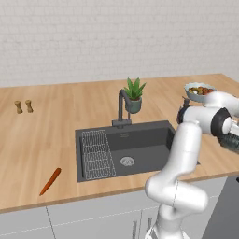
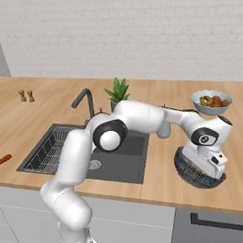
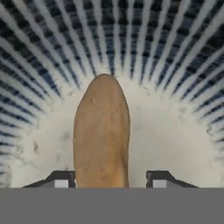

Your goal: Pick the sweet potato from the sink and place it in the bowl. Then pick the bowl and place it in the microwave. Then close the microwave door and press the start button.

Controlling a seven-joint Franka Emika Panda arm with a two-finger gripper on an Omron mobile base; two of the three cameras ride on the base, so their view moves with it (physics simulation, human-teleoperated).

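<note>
The tan-orange sweet potato (image 3: 103, 131) lies on the pale speckled inside of the bowl (image 3: 175, 144). It sits between my gripper's (image 3: 110, 179) fingers: the left fingertip is against it and a gap shows at the right one, so the jaws stand open. In the right base view my hand reaches down into the dark ribbed bowl (image 2: 188, 173), which stands on the counter right of the sink (image 2: 130, 158). The bowl's edge (image 1: 232, 141) shows at the far right of the left base view, beside the dark sink (image 1: 140, 140). The microwave and its door are out of view.
A carrot (image 1: 50, 181) lies on the counter left of the sink. A wire rack (image 1: 97, 154) fills the basin's left half. Behind it stand the faucet (image 1: 122, 107) and a potted plant (image 1: 134, 95). A pale fruit bowl (image 2: 211, 100) sits at the back right, two shakers (image 1: 23, 106) at the back left.
</note>
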